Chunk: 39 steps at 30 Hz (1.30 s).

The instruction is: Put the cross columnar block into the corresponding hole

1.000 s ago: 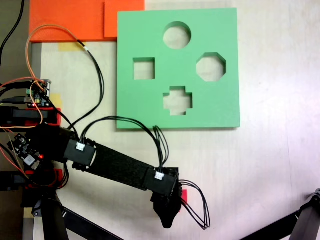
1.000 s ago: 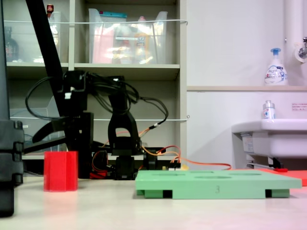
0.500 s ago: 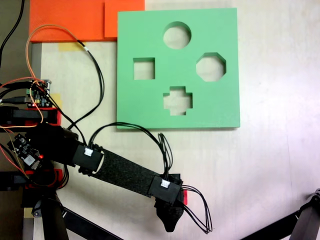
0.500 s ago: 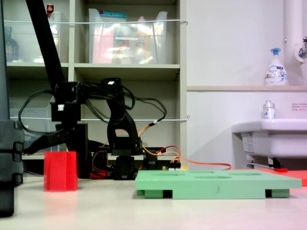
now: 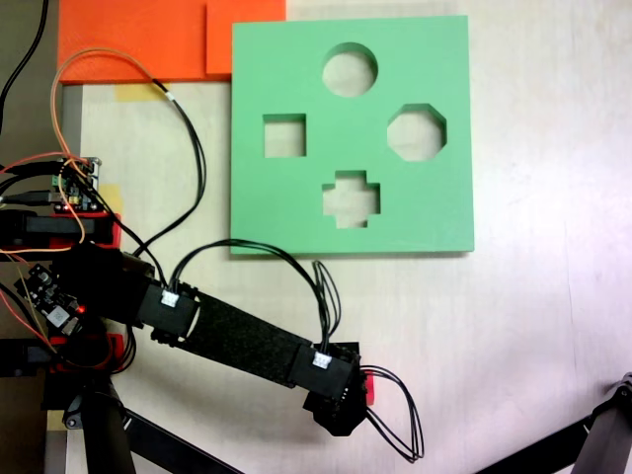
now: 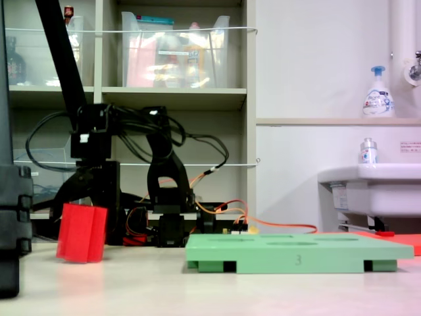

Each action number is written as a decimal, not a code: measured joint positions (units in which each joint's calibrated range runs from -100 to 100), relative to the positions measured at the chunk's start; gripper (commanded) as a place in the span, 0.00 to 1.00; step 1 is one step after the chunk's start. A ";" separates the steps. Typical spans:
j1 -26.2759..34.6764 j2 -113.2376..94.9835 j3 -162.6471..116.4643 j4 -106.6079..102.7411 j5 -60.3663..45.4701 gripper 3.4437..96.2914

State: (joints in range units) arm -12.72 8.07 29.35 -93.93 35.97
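Note:
The red cross columnar block [image 6: 81,233] is tilted, with one bottom edge off the table at the second exterior view's left. In the first exterior view only a red sliver of the block [image 5: 368,393] shows beside my gripper [image 5: 341,407], which covers it from above. The jaws stand around the block and seem shut on it. The green foam board [image 5: 296,212] lies flat farther up the table, apart from the block. Its plus-shaped hole [image 5: 351,197] is near the board's lower edge. In the second exterior view the board [image 6: 299,253] is seen edge-on at the right.
The board's square [image 5: 284,135], round [image 5: 350,69] and octagonal [image 5: 416,132] cutouts lie above the plus. Orange sheets [image 5: 148,39] lie at top left, with a circuit board [image 5: 77,183] and loose cables [image 5: 188,148] beside the arm's base. A black stand leg [image 5: 592,434] crosses the bottom right corner.
The gripper came down over the red block and closed in on it. The block, upright before, now tilts with its bottom swung towards the second exterior view's left.

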 measured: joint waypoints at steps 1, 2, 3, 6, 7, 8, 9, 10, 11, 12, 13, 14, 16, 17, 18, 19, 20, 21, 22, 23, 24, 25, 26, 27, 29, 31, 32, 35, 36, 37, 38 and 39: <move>0.05 0.00 0.00 0.10 0.00 0.43; 0.15 0.00 0.00 0.00 -0.10 0.43; 0.20 0.00 0.00 0.00 -0.24 0.43; 0.20 0.00 0.00 0.00 -0.39 0.38; 0.20 0.00 0.00 0.00 -0.39 0.38; 0.20 0.00 0.00 -0.20 -0.39 0.38; 0.24 0.00 0.10 -0.39 -0.39 0.38; 0.24 -0.55 0.10 -0.49 -0.39 0.38; 0.24 -1.09 0.00 -0.69 -0.34 0.38; 0.39 -2.19 0.00 -0.98 -0.24 0.38; 0.68 -3.42 -0.10 -1.66 0.10 0.38; 1.03 -4.65 -0.10 -2.45 0.68 0.38; 1.61 -6.16 0.00 -3.13 2.25 0.38; 2.10 -6.70 0.39 -3.13 2.93 0.38; 2.74 -7.52 0.59 -3.13 3.71 0.38; 3.27 -8.76 0.59 -3.13 4.35 0.37; 3.86 -10.40 0.59 -3.13 4.93 0.37; 4.54 -12.04 0.59 -3.13 5.57 0.38; 5.27 -13.82 0.59 -3.13 6.11 0.38; 6.69 -17.37 0.59 -3.13 7.33 0.38; 6.79 -17.65 0.59 -3.13 7.42 0.38; 7.47 -19.70 0.59 -3.13 8.06 0.38; 8.50 -21.34 0.59 -3.23 8.89 0.38; 9.57 -22.98 0.59 -3.23 9.82 0.38; 11.82 -25.58 0.59 -3.23 11.38 0.38; 13.92 -26.81 0.59 -3.23 13.09 0.38; 15.09 -26.95 0.59 -3.33 14.07 0.38; 18.95 -27.09 0.59 -3.72 17.78 0.38; 19.83 -27.09 0.59 -3.72 18.75 0.38; 20.85 -27.09 0.59 -3.72 19.68 0.38; 21.88 -26.95 0.59 -3.82 20.61 0.38; 22.81 -26.68 0.59 -3.82 21.25 0.38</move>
State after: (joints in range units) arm 10.09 -18.60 29.94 -97.75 57.22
